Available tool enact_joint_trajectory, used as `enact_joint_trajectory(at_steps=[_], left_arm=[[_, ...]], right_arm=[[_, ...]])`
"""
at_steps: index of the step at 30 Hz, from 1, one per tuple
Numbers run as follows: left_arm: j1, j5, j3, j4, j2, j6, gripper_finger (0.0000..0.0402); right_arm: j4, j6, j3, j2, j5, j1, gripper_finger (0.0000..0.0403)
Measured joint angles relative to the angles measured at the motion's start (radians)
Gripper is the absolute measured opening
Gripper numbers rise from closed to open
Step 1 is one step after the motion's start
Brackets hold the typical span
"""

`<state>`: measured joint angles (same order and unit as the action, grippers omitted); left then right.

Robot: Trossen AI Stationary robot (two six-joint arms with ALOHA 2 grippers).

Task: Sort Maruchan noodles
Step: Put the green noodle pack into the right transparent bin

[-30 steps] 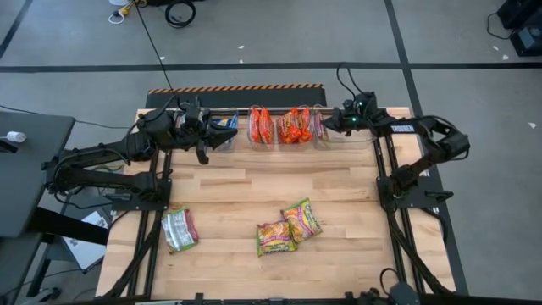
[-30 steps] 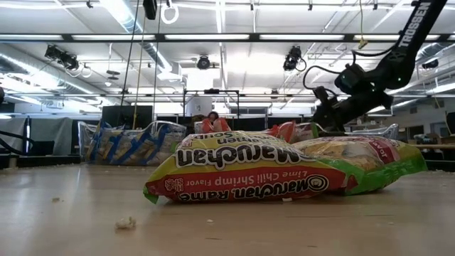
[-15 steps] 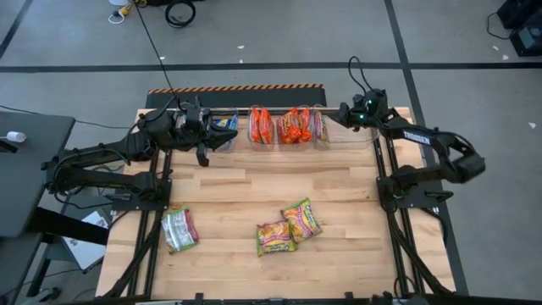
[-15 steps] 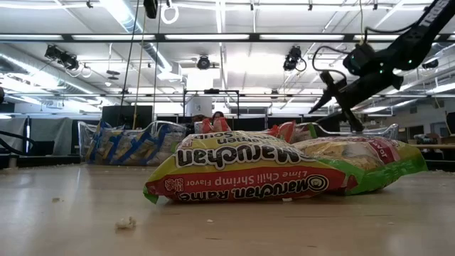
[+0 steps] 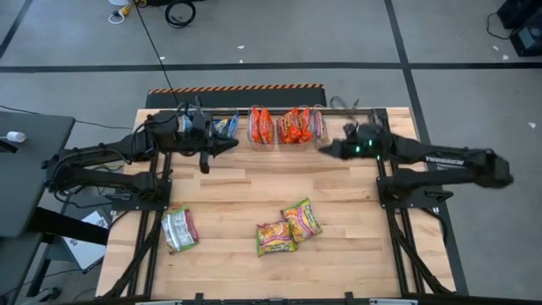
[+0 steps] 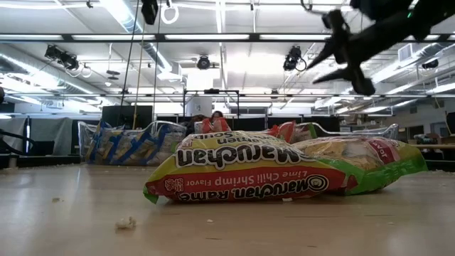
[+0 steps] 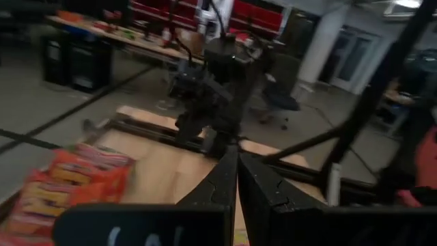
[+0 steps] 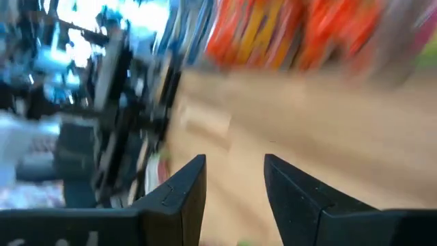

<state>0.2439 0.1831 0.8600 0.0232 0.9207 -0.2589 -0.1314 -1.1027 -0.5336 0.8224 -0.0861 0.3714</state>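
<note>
Three Maruchan packets lie flat on the table: a green and pink-red one point(image 5: 179, 229) near the left edge, and two yellow-green ones point(image 5: 276, 237) point(image 5: 302, 219) side by side in the middle, filling the low view point(image 6: 284, 174). Blue packets point(image 5: 224, 125) and orange-red packets point(image 5: 278, 125) stand in clear bins at the far edge. My left gripper point(image 5: 222, 146) point(image 7: 237, 171) is shut and empty, just near of the blue packets' bin. My right gripper point(image 5: 326, 148) point(image 8: 235, 178) point(image 6: 348, 53) is open and empty, high above the table, near of the right-hand bins.
A row of clear plastic bins point(image 5: 320, 127) runs along the far edge. Bare wood point(image 5: 254, 186) lies between the bins and the loose packets. The arm bases stand at the table's left and right sides. A small crumb point(image 6: 126, 223) lies on the table close to the low camera.
My right gripper has drawn back from the rightmost bin at the far edge, moving up and toward the table's near edge, its arm stretching out level. The packets have stayed where they were.
</note>
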Motion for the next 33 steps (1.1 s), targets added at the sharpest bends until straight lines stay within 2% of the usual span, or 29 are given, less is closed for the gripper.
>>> enact_joint_trajectory(at_steps=[5,8,14,20,23,26,33], left_arm=[[-0.102,0.009,0.000,0.001,0.000,-0.037,0.0021],[-0.187,-0.044,0.000,0.002,0.000,-0.050,0.0020],[-0.400,-0.174,0.000,0.002,0.000,-0.130,0.0020],[-0.617,-0.335,0.000,-0.026,0.019,-0.183,0.0020],[-0.696,-0.409,0.000,-0.045,0.038,-0.222,0.0020],[-0.756,-0.453,0.000,-0.064,0.054,-0.264,0.0020],[-0.837,-0.544,0.000,-0.098,0.081,-0.341,0.0020]], right_arm=[[-0.180,-0.093,-0.117,0.066,0.208,-0.358,0.0153],[-0.252,-0.168,-0.165,0.154,0.224,-0.510,0.0153],[-0.238,-0.293,-0.169,0.336,0.220,-0.723,0.0173],[-0.225,-0.317,-0.169,0.485,0.288,-0.784,0.0251],[-0.169,-0.282,-0.161,0.548,0.258,-0.773,0.0277],[-0.021,-0.268,-0.123,0.583,0.201,-0.762,0.0279],[0.212,-0.292,0.013,0.594,0.200,-0.721,0.0249]])
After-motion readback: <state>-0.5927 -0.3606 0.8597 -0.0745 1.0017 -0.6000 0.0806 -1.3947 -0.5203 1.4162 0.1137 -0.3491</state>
